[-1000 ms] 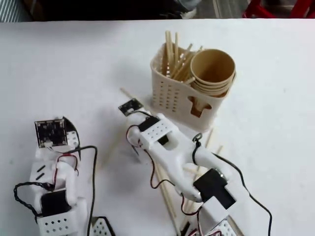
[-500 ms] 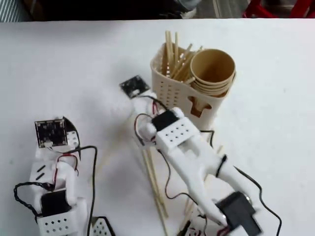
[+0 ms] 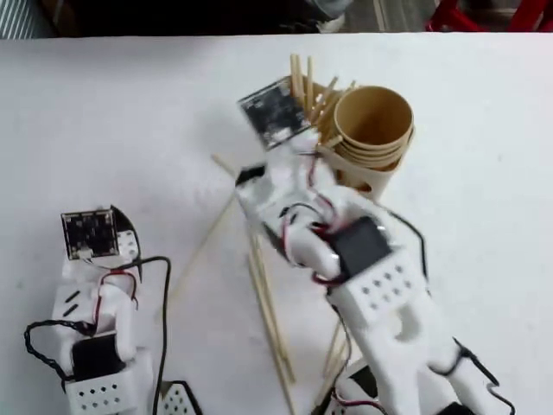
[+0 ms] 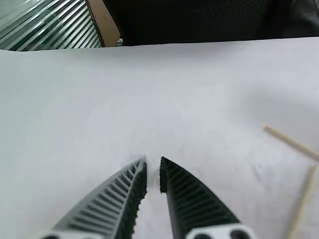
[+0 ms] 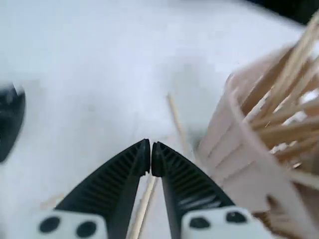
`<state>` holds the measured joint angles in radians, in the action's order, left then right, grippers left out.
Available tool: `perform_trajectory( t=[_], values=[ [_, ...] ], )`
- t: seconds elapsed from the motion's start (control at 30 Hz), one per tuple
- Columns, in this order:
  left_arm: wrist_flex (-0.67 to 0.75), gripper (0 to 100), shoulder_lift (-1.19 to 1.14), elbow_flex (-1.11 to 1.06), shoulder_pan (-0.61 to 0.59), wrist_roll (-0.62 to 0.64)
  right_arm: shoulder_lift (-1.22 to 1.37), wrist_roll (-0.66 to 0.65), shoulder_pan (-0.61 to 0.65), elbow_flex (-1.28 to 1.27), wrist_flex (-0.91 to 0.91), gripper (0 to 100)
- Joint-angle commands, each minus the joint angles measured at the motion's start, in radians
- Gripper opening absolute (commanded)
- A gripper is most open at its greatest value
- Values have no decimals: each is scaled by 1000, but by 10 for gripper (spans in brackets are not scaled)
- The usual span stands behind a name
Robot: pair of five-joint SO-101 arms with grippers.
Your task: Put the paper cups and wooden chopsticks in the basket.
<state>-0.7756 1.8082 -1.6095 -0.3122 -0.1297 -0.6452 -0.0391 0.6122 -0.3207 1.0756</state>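
Observation:
The pale slotted basket [image 3: 373, 180] stands at the back of the table, with stacked paper cups [image 3: 373, 121] and a bunch of upright chopsticks [image 3: 302, 86] in it. My right arm [image 3: 354, 251] is raised just in front of the basket. The right gripper [image 5: 150, 149] is shut, its tips close to the basket wall [image 5: 239, 149]. A loose chopstick [image 5: 175, 119] lies on the table past those tips, and more show through the gap behind them. Several loose chopsticks [image 3: 268, 303] lie beside the arm. My left gripper [image 4: 153, 172] is shut over bare table.
The left arm [image 3: 95, 303] rests at the table's front left. One single chopstick [image 3: 200, 249] lies slanted between the arms, and two chopstick ends [image 4: 291, 142] appear in the left wrist view. The white table [image 3: 130, 112] stretches to the left of the basket.
The right arm has risen from the table and swung toward the basket, its wrist now up by the basket rim. The loose chopsticks have shifted left. The left arm has stayed still.

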Motion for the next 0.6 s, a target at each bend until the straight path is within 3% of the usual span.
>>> perform_trajectory(
  t=[0.0,0.27,0.43,0.57],
  values=[
    [5,68,13,2,-7,-8,-44,-11,-50,183,-15,19],
    [5,68,13,2,-7,-8,-44,-41,-165,296,-259,19],
    [5,68,13,2,-7,-8,-44,-44,-133,256,-39,19],
    [5,68,13,2,-7,-8,-44,-52,-59,86,94,20]
  ],
)
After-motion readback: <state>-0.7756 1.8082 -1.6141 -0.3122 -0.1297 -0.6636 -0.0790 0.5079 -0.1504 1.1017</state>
